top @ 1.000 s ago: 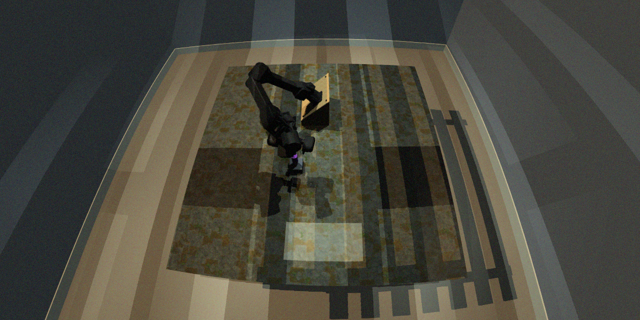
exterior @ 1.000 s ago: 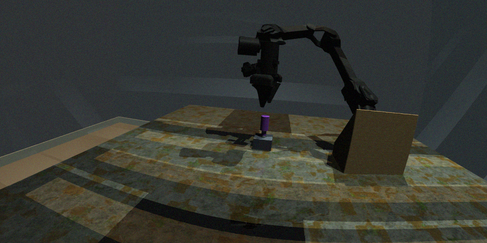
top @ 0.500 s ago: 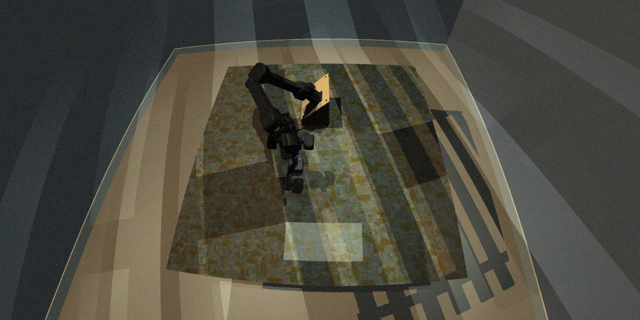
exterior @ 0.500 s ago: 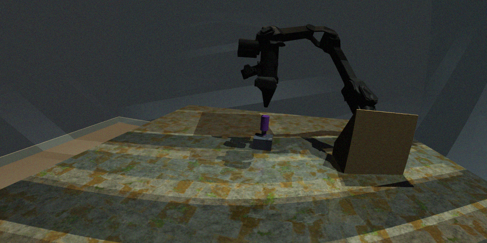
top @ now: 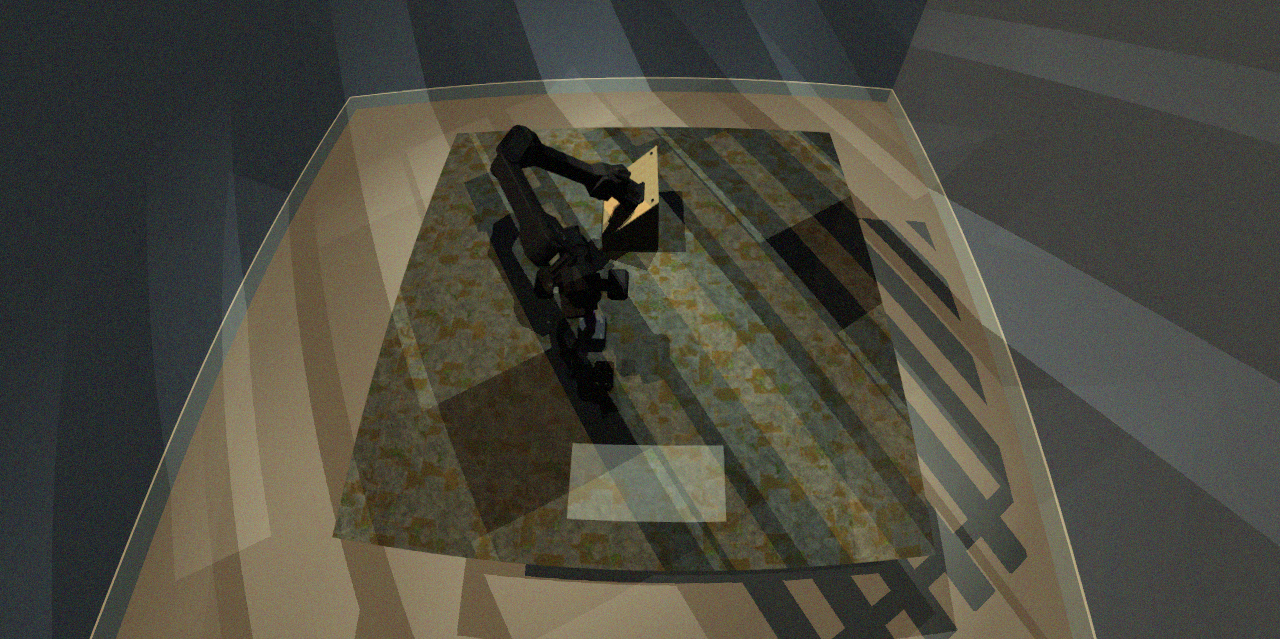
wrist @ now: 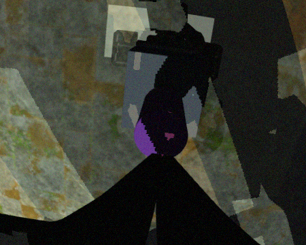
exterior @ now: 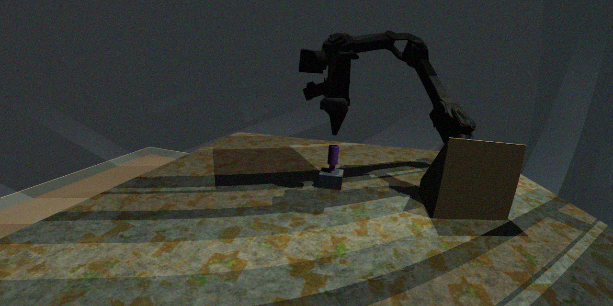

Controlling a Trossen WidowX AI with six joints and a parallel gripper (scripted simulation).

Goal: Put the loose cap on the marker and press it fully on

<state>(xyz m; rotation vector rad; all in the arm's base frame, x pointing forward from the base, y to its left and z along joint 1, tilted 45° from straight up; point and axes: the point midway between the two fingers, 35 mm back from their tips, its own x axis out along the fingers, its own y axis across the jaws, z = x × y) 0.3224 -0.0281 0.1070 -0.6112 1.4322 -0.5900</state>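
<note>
Black, tapered fingers of the gripper (exterior: 334,133) (wrist: 163,157) stand together with nothing between them, pointing down above a purple cylindrical cap (exterior: 333,155) (wrist: 143,141). A small gap separates tips and cap in the exterior view. The cap sits upright over the dark, narrower stem of the marker (exterior: 332,167), which rises from a blue-grey rectangular holder block (top: 594,329) (exterior: 331,179) (wrist: 138,86); whether it is fully seated cannot be told. It looks smooth and round-sided, largely in shadow from the wrist, with one bright violet patch.

Blocky black links form the arm (top: 529,201) (exterior: 370,41), arching from behind a tan, flat-faced panel (top: 647,174) (exterior: 480,179) with a fine grain. Mottled grey, green and rust-orange covers the stone-like work surface (top: 760,384) (exterior: 300,235) (wrist: 41,119), striped by hard-edged shadows. A pale rectangular patch (top: 646,483) lies well apart from the panel.
</note>
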